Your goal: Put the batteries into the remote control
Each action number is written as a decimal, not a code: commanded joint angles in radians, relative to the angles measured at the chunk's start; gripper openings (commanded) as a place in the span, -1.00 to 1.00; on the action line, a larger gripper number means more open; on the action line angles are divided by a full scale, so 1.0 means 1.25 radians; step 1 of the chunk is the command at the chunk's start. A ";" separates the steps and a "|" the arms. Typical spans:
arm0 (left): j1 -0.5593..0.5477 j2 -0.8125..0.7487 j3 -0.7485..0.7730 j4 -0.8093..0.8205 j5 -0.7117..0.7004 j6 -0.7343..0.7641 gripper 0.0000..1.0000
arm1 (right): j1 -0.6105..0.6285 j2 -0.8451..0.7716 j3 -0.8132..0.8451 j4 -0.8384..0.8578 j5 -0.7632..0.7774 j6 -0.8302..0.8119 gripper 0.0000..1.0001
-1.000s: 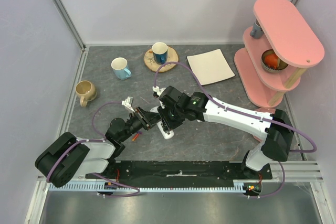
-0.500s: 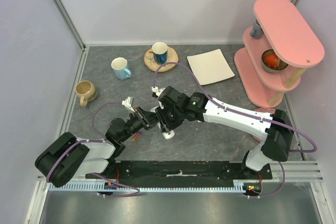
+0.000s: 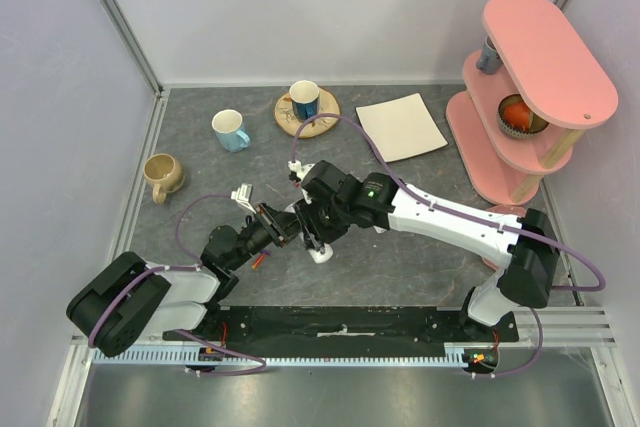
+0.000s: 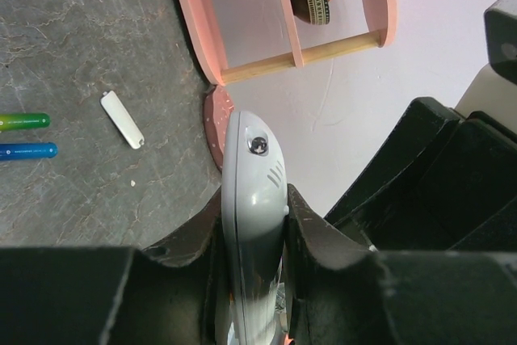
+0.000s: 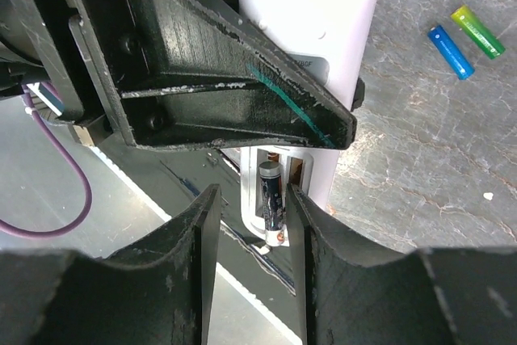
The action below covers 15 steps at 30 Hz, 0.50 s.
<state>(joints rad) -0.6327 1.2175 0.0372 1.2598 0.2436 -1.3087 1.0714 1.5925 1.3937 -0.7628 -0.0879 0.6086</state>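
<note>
- The left pincer (image 4: 254, 198) is clamped shut on the remote control (image 4: 252, 163), a slim white bar. It grips the bar by its long edges and holds it above the grey table (image 3: 400, 257).
- In the right wrist view the remote's back faces the camera. It has four short slots near the top and a line of small grey print lower down, partly hidden and too small to read.
- The remote's battery compartment is uncovered, and a dark blue-purple battery (image 5: 271, 198) lies lengthwise inside it. Its label cannot be read.
- The right pincer (image 5: 253, 199) is partly open. One finger stands on each side of that battery, with a clear gap on one side, and it grips nothing.
- A blue battery (image 5: 449, 52) and a green battery (image 5: 478, 31) lie side by side on the table, just apart, with no legible brand.
- A small white oblong piece (image 4: 123, 119) lies on the table near them.
- A pink shelf (image 3: 540, 67) stands at the table's far right.
</note>
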 commanded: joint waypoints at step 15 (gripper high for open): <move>-0.007 0.026 0.005 0.230 0.011 -0.021 -0.96 | -0.018 -0.097 0.131 -0.082 0.168 -0.054 -0.04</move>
<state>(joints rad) -0.6373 1.2392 0.0372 1.2823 0.2459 -1.3098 1.0489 1.5703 1.4944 -0.8516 0.0025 0.5838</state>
